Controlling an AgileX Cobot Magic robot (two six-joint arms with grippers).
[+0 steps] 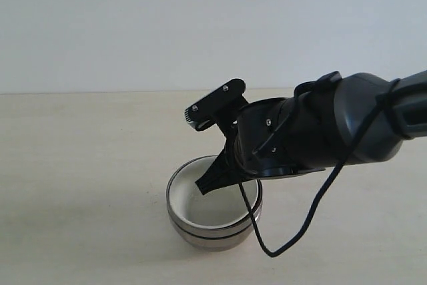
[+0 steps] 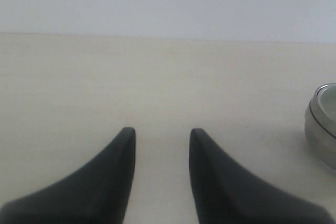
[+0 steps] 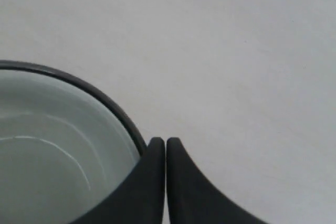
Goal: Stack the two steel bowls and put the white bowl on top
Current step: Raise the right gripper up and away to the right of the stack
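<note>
Nesting done: white bowl (image 1: pixel 200 206) sat in steel bowls (image 1: pixel 213 238); glossy, likely slippery, brittle; grip rim. Right gripper (image 3: pixel 166 145) clenched, empty; left gripper (image 2: pixel 160 135) spread.

The right end effector (image 1: pixel 203 183) hides part of the white bowl (image 1: pixel 207 213); the left wrist view crops the steel bowls (image 2: pixel 319 129).

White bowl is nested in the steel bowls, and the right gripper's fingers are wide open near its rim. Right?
No. The right gripper has its fingers shut, tips touching, as the right wrist view shows. The white bowl is nested in the steel bowls.
</note>
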